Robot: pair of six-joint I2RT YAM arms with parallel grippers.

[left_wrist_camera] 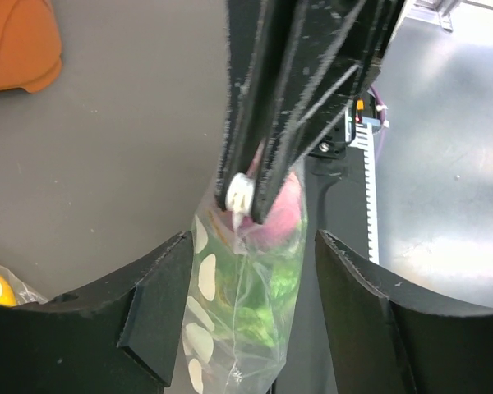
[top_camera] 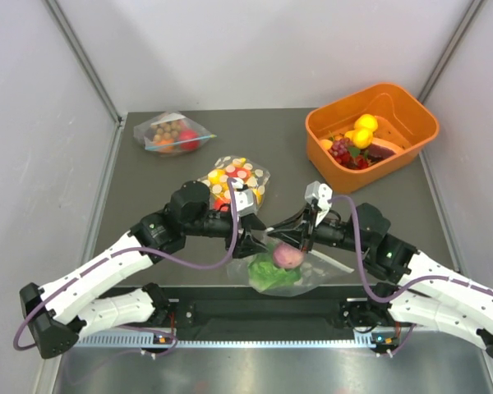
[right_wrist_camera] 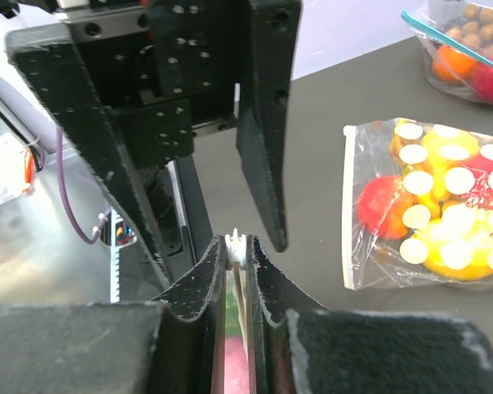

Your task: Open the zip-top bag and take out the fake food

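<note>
Zip-top bag point(top_camera: 281, 269), fake food point(top_camera: 287, 257) inside, top edge clamped between right fingers point(right_wrist_camera: 193, 295); left fingers point(left_wrist_camera: 152, 308) apart, straddling bag. Risk: thin pinch may slip, dropping bag.

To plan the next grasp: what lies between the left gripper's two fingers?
The zip-top bag, its top pinched by the right gripper, lies between the open left fingers; the left wrist view shows it.
</note>
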